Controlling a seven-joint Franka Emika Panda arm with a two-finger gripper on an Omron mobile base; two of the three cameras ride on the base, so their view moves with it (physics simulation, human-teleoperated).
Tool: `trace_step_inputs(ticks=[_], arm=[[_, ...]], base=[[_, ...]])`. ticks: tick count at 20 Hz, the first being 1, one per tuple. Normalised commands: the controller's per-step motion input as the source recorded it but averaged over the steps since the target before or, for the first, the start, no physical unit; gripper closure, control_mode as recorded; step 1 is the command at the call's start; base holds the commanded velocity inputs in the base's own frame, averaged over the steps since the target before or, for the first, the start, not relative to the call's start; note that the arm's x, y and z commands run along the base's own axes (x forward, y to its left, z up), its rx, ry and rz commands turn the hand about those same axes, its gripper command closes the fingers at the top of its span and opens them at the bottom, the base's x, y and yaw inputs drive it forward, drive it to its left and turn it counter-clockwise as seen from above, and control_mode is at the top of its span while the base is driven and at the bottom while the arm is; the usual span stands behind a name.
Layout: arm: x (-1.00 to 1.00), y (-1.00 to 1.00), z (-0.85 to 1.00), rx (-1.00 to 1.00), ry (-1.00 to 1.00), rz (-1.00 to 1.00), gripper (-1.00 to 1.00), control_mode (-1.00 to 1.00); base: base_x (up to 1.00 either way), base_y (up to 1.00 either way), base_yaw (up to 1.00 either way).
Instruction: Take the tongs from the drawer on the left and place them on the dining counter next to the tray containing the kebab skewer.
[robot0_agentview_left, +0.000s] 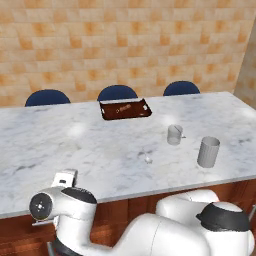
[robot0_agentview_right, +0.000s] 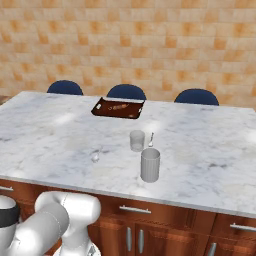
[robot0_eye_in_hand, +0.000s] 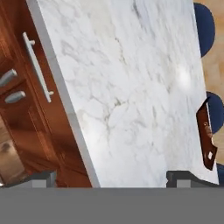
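The claw (robot0_eye_in_hand: 110, 177) hangs spread and empty over the near edge of the marble desk (robot0_eye_in_hand: 127, 78), above the shut drawer (robot0_eye_in_hand: 26, 109) with its bar handle (robot0_eye_in_hand: 37, 66). The tray (robot0_agentview_left: 125, 109) with the skewer (robot0_agentview_left: 122, 108) sits at the far side by the stools (robot0_agentview_left: 117, 92).

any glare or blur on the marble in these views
Left base view: soft bright patch on the dining counter left of the tray, image mildly soft. Right base view: faint sheen near the tray. Hand view: white hotspot on the marble, drawer handle sharp.
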Motion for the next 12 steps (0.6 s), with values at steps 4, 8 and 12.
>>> trace_step_inputs(ticks=[4,8,12], arm=[[-0.31,0.31,-0.26,0.0,-0.13,0.09,-1.0,-1.0],[-0.03,0.05,-0.45,-0.01,-0.13,0.08,-1.0,-1.0],[0.0,0.0,-0.44,0.0,-0.08,0.05,-1.0,-1.0]], base=[[0.0,0.0,0.0],[0.0,0.0,0.0],[0.0,0.0,0.0]])
